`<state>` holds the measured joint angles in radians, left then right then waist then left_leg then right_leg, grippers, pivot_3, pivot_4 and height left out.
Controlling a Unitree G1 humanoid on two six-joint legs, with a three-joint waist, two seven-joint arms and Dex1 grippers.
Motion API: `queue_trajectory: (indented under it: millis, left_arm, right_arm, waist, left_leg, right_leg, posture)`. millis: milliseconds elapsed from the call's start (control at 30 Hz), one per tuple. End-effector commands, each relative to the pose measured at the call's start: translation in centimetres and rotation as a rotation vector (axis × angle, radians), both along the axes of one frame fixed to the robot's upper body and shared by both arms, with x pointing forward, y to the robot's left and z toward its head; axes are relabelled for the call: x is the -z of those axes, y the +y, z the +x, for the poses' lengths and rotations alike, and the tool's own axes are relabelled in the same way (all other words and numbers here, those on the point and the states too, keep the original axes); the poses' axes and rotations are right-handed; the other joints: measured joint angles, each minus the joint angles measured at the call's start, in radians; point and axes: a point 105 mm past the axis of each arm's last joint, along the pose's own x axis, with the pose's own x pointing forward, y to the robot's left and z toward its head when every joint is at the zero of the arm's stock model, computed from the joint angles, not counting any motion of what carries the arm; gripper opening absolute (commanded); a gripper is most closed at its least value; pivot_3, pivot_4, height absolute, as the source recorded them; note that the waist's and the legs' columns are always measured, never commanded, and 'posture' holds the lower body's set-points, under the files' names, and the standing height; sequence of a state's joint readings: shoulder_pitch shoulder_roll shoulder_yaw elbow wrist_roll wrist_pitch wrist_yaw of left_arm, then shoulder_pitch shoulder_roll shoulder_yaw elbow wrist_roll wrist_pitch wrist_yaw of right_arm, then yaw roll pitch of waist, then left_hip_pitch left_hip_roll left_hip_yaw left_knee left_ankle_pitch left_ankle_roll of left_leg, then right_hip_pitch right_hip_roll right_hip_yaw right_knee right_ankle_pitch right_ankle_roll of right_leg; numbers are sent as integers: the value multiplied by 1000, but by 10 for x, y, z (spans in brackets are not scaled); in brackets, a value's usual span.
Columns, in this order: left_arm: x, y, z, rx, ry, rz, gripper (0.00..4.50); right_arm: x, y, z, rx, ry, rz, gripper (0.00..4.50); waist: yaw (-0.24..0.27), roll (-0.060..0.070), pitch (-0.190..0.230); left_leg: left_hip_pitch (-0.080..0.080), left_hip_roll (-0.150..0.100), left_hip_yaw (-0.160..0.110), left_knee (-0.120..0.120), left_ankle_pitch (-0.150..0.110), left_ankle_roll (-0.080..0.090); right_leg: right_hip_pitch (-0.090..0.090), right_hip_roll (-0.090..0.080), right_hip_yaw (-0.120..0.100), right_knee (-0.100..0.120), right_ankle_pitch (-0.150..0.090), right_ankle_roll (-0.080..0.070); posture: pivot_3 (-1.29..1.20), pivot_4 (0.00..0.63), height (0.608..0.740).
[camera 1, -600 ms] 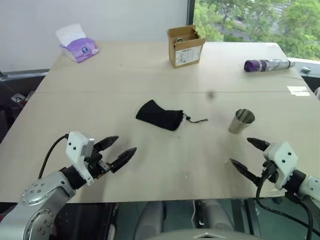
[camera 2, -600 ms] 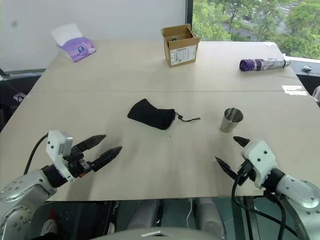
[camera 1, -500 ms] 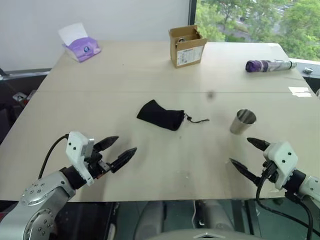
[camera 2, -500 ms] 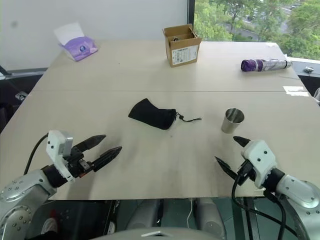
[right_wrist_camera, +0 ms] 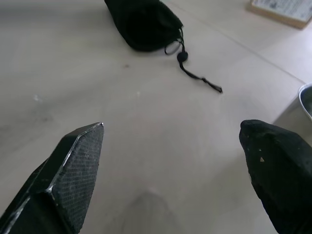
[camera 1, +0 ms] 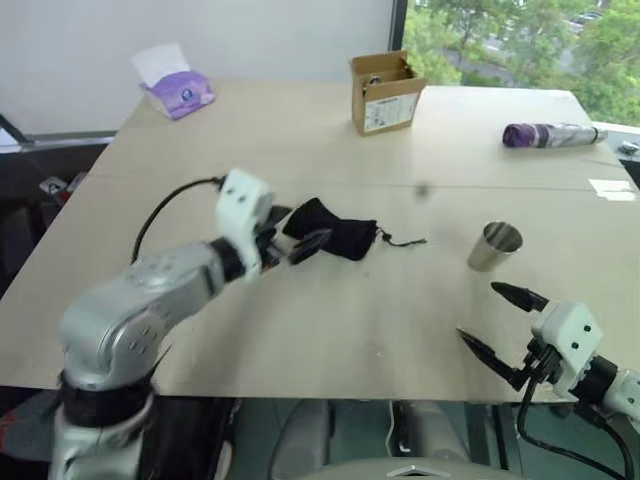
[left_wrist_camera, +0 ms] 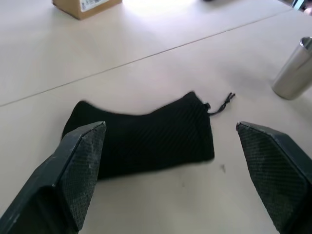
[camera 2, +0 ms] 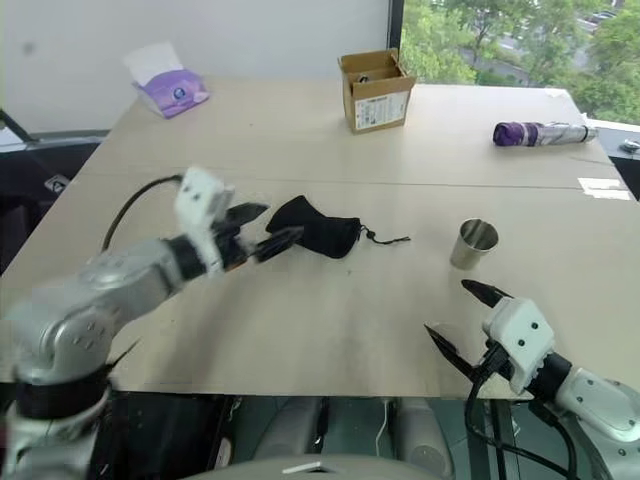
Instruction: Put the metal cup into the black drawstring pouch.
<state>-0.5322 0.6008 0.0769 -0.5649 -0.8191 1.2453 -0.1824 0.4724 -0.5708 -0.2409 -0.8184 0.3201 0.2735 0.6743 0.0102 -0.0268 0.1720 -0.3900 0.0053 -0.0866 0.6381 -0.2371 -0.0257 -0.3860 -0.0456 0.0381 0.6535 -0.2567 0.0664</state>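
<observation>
Left hand (camera 1: 293, 232) (fingers spread wide, like the right hand (camera 1: 505, 323)) could just shove the limp black drawstring pouch (camera 1: 333, 228) across the counter (camera 1: 330, 320).

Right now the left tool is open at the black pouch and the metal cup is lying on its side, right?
Not quite. In the left eye view the metal cup stands upright, mouth up. The rest holds: the left tool is open at the black pouch.

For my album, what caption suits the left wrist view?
Open left pincer poised over the black drawstring pouch lying on the table, metal cup standing nearby.
</observation>
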Motion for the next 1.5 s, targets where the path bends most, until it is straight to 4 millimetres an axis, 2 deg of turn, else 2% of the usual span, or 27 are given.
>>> queue_trajectory:
  millis: [33,133,233,267,333,433,467,533,600,700,833,1200,1333,1400,1433,1500]
  left_arm:
    - [13,-16,15,-55,62,151,4430]
    - [19,-31,25,-48,81,253,4430]
    - [32,-31,39,-99,84,383,4430]
    - [35,-33,41,-91,98,388,4220]
    - [39,-35,44,-85,76,421,3636]
    - [39,-33,48,-70,50,438,2199]
    - [37,-31,49,-66,37,440,1926]
    - [33,-27,52,-44,8,424,1061]
    - [28,-24,53,32,-21,395,114]
    - [21,-16,52,187,-26,345,46]
    - [16,-2,61,207,-8,324,46]
    - [12,-7,63,204,-68,316,46]
    - [10,-7,59,191,-79,311,0]
    - [10,-7,57,186,-78,308,0]
    - [10,-6,57,181,-77,307,0]
    - [11,-6,56,177,-79,307,0]
  right_arm:
    - [-14,4,1,13,-62,-4,4484]
    - [-16,7,3,26,-72,-1,4484]
    - [-20,10,3,40,-88,6,4484]
    - [-21,11,3,46,-93,8,4500]
    - [-22,11,3,55,-99,9,4500]
    - [-24,13,4,70,-106,16,4500]
    - [-25,14,4,78,-110,20,4500]
    - [-27,12,7,108,-117,41,4500]
    - [-31,13,11,136,-127,39,4500]
    - [-36,11,21,202,-129,-31,4500]
    - [-36,2,39,277,-101,-160,4500]
    - [-19,-9,85,276,39,-350,4500]
    - [-16,-13,98,268,69,-392,3314]
    - [-17,-11,99,251,68,-403,2115]
    - [-18,-11,100,247,67,-405,1846]
    - [-20,-9,99,236,64,-410,886]
  waist:
    - [-7,0,0]
    - [-20,0,0]
    - [-27,0,0]
    - [-28,0,0]
    - [-26,1,1]
    - [-23,0,1]
    - [-23,0,1]
    - [-24,0,1]
    - [-24,0,1]
    - [-25,1,1]
    - [-23,1,1]
    - [-25,0,1]
    - [-28,0,1]
    - [-28,1,1]
    - [-28,1,1]
    - [-27,1,1]
  left_leg:
    - [0,0,0,0,0,0]
    - [-1,0,-1,-1,0,0]
    - [-1,0,-1,-2,0,0]
    - [-1,0,-1,-3,0,0]
    - [-2,0,-1,-3,0,0]
    - [-3,0,-1,-2,0,0]
    - [-3,0,-1,-2,0,0]
    - [-4,0,-1,-2,0,0]
    - [-4,0,0,-2,0,0]
    - [-5,0,1,-2,0,0]
    - [-6,0,1,-1,0,0]
    - [-9,-1,0,0,0,0]
    - [-9,-1,1,0,0,0]
    - [-9,-1,0,0,0,0]
    - [-9,-1,0,0,0,0]
    - [-9,-1,0,0,0,0]
  right_leg:
    - [0,0,0,0,0,0]
    - [-1,0,0,0,2,-3]
    - [-2,0,0,0,2,-3]
    - [-2,0,0,0,2,-3]
    - [-2,0,0,0,2,-3]
    - [-3,0,0,0,2,-3]
    - [-3,0,0,0,2,-3]
    - [-4,0,0,0,2,-4]
    - [-5,0,0,1,2,-4]
    - [-8,0,2,3,2,-4]
    - [-9,0,2,4,2,-4]
    - [-10,0,1,4,2,-4]
    - [-10,0,1,4,2,-4]
    - [-10,0,1,4,2,-4]
    - [-10,0,1,5,2,-4]
    - [-10,0,1,4,2,-4]
  posture:
    - [0,150,740]
    - [0,150,740]
    - [0,150,740]
    - [0,150,740]
    - [0,150,740]
    - [0,150,740]
    - [0,150,740]
    - [0,150,740]
    - [0,150,740]
    - [0,150,740]
    - [0,150,740]
    - [0,150,740]
    - [0,150,740]
    - [0,150,740]
    - [0,150,740]
    - [0,150,740]
